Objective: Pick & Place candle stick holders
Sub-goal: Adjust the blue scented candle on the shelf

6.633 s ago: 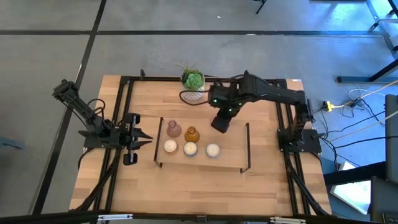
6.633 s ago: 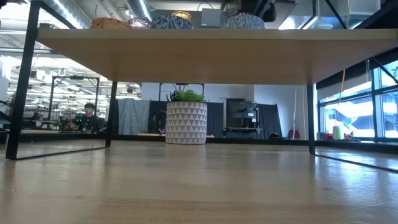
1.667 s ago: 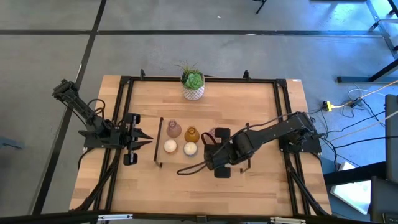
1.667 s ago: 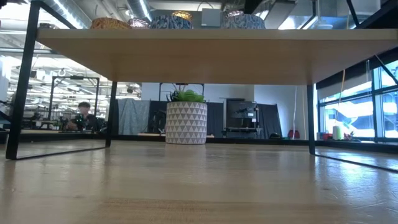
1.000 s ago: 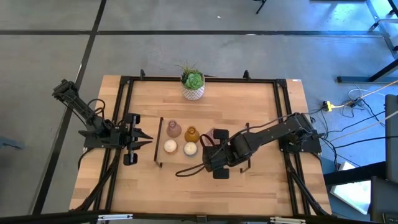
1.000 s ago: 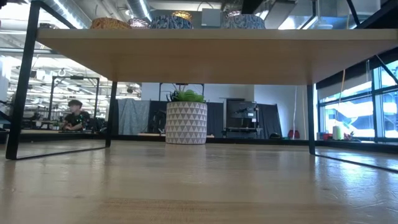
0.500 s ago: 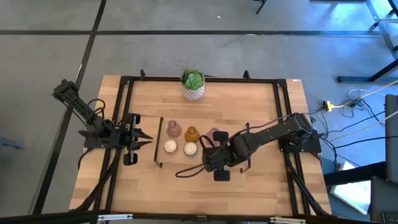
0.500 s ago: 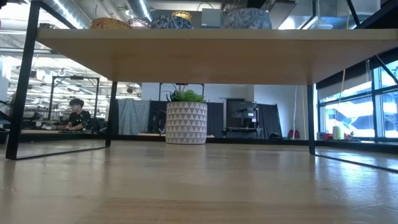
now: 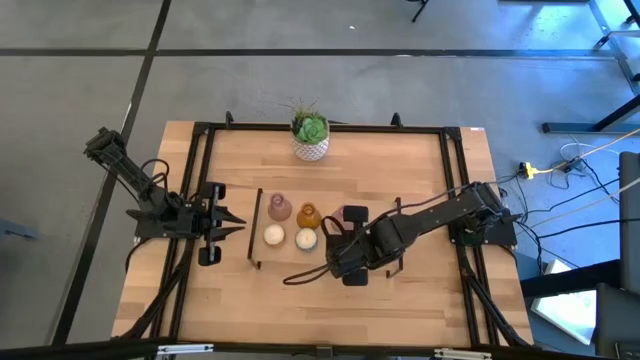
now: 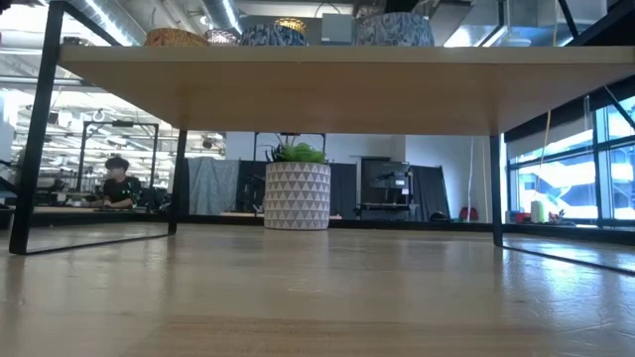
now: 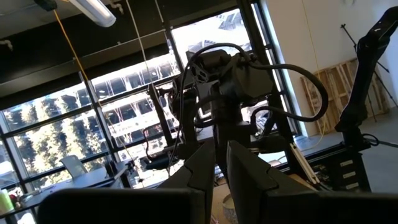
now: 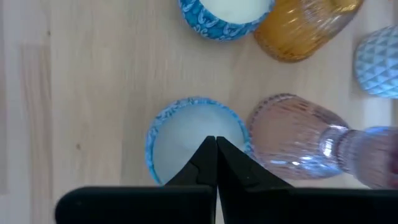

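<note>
A raised wooden shelf (image 9: pixel 280 256) bears the candle stick holders: a dusty-pink one (image 9: pixel 279 208), an amber one (image 9: pixel 308 215), two low cream ones (image 9: pixel 273 235) (image 9: pixel 305 238), and a second pink one (image 9: pixel 352 214). My right gripper (image 12: pixel 216 142) is shut, pointing steeply down over a third low cream holder with a blue patterned rim (image 12: pixel 186 134), next to the pink holder (image 12: pixel 292 143). In the high view the right arm (image 9: pixel 343 248) hides that cream holder. My left gripper (image 9: pixel 228 222) waits shut at the table's left edge, holding nothing. My right gripper's shut fingertips (image 12: pixel 205 152) stand over the cream top face (image 12: pixel 180 134) of the low holder, coming from above and slanting down. Whether they touch it I cannot tell. The holder sits upright on the shelf.
A white patterned pot with a green plant (image 9: pixel 311 140) stands at the table's far edge. In the low view the shelf (image 10: pixel 298 89) spans the picture overhead on black legs (image 10: pixel 35 129). A black cable (image 9: pixel 300 272) loops off the right arm. A person (image 10: pixel 117 183) sits far behind.
In the low view the rightmost low holder on the shelf shows larger and nearer than a second ago, as if slid a little toward the table's near edge. My right gripper has closed over it.
</note>
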Available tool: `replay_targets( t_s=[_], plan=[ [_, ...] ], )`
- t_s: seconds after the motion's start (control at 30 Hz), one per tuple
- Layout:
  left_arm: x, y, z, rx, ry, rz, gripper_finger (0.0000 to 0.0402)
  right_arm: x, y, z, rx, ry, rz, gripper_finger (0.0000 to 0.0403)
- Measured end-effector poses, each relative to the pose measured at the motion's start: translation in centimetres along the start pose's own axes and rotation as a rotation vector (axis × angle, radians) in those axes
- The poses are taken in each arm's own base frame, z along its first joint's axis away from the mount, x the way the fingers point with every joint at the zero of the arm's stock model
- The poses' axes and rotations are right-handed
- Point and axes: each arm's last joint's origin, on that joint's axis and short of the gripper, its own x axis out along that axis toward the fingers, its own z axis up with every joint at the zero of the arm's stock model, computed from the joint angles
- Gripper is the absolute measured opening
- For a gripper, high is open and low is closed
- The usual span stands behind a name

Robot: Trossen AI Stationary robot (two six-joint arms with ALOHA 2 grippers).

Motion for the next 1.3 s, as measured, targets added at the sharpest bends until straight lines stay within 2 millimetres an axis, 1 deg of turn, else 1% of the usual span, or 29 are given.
replay_targets(
  t_s=[0.13,0.23,0.3,0.4,0.5,0.67,0.73,0.8,0.87,0.9,0.97,1.03,1.1,1.23,1.3],
  plan=[
    [0.0,0.0,0.0,0.0,0.0,0.0,0.0036,-1.3,0.7,-0.1,-0.046,-0.029,-0.006,0.0],
    [0.0,0.0,0.0,0.0,0.0,0.0,0.0036,-2.7,1.4,-0.1,-0.077,-0.061,0.007,0.0],
    [0.0,0.0,0.0,0.001,0.0,0.0,0.0036,-3.7,2.1,-0.3,-0.099,-0.083,0.042,0.0],
    [0.0,0.0,0.0,0.0,0.0,0.0,0.0036,-4.0,3.5,-0.9,-0.15,-0.068,0.116,0.0],
    [0.0,0.0,0.0,0.0,0.0,0.0,0.0036,-3.4,5.3,-1.8,-0.162,-0.075,0.105,0.0],
    [0.0,0.0,0.0,0.0,0.0,0.0,0.0036,-1.2,9.2,-4.1,-0.17,-0.157,-0.016,0.0],
    [0.0,0.0,0.0,0.0,0.0,0.0,0.0036,-0.4,10.2,-5.0,-0.144,-0.173,-0.041,0.0],
    [0.0,0.0,0.0,0.0,0.0,0.0,0.0036,-0.8,10.2,-6.0,-0.114,-0.179,-0.066,0.0],
    [0.0,0.0,0.0,-0.004,0.0,0.0,0.0036,-1.5,10.0,-6.4,-0.078,-0.251,-0.085,0.0],
    [0.0,0.0,0.0,-0.008,-0.001,0.0,0.0036,-1.6,10.0,-6.7,-0.071,-0.28,-0.103,0.0],
    [0.0,0.0,0.1,-0.017,-0.007,0.002,0.0036,-1.2,10.2,-7.5,-0.064,-0.327,-0.124,0.0],
    [0.0,0.0,0.1,-0.02,-0.008,0.0,0.0036,-0.8,9.9,-8.4,-0.05,-0.368,-0.121,0.0],
    [0.0,0.0,0.1,-0.021,-0.009,-0.002,0.0036,-0.5,9.2,-9.1,-0.008,-0.424,-0.085,0.0],
    [0.0,-0.1,0.1,-0.015,-0.024,-0.03,0.0036,1.2,7.9,-10.7,0.044,-0.537,-0.009,0.0],
    [0.0,-0.1,0.1,-0.015,-0.028,-0.036,0.0036,1.4,7.5,-11.2,0.061,-0.604,0.028,0.0]
  ],
)
